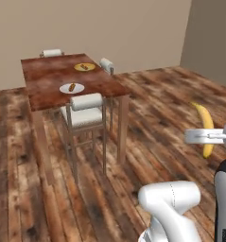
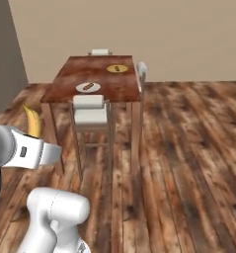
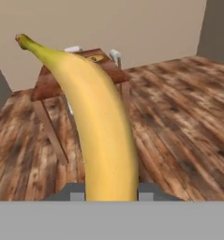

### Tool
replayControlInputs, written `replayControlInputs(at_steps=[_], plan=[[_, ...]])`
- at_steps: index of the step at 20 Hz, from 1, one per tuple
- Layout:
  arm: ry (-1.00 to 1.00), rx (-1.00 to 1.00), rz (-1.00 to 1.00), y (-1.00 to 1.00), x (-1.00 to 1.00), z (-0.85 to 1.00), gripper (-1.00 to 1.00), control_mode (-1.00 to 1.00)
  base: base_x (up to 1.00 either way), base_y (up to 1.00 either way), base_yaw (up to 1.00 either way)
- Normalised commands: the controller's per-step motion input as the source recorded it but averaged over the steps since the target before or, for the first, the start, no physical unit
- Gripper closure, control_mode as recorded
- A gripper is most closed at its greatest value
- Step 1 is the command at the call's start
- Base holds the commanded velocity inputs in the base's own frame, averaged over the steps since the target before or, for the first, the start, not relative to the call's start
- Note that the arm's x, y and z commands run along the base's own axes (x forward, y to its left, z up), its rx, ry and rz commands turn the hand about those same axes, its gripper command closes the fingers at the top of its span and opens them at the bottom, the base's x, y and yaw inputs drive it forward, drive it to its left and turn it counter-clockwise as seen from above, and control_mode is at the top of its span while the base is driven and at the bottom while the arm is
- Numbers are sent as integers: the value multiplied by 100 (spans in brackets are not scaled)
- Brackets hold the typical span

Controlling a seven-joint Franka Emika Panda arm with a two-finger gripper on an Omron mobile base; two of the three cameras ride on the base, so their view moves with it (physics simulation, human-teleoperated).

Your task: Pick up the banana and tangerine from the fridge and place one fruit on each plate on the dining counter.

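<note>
My gripper (image 3: 110, 194) is shut on the banana (image 3: 97, 122), a long yellow fruit that points up and away from the hand, stem end at the top. From the base cameras the banana (image 1: 206, 125) (image 2: 32, 121) stands upright in the gripper (image 1: 208, 138) (image 2: 36, 141), well short of the dining counter (image 1: 48, 75) (image 2: 72, 74). On that reddish-brown top lie the white plate (image 1: 72, 88) (image 2: 88, 87) and, farther back, the yellow plate (image 1: 84, 67) (image 2: 117, 68). Each carries a small brown sausage-like food. The tangerine and the fridge are out of view.
A white-cushioned chair (image 1: 83, 111) (image 2: 90, 112) is tucked against the counter's near side. Another chair (image 1: 106, 64) (image 2: 141, 69) stands on the right and one (image 1: 52, 53) at the far end. Open wooden floor (image 1: 157, 104) lies to the counter's right.
</note>
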Motion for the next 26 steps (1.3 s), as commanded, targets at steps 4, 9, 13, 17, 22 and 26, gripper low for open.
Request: replayControlInputs(at_steps=[4, 9, 13, 17, 22, 26], plan=[[0, 0, 0, 0, 0, 0, 100, 100, 99, -48, 48], [0, 0, 0, 0, 0, 0, 100, 100, 85, -58, 46], [0, 0, 0, 0, 0, 0, 100, 100, 67, -69, 43], [0, 0, 0, 0, 0, 0, 100, 100, 48, -78, 41], [0, 0, 0, 0, 0, 0, 100, 100, 33, -78, 38], [0, 0, 0, 0, 0, 0, 100, 100, 23, -81, 37]])
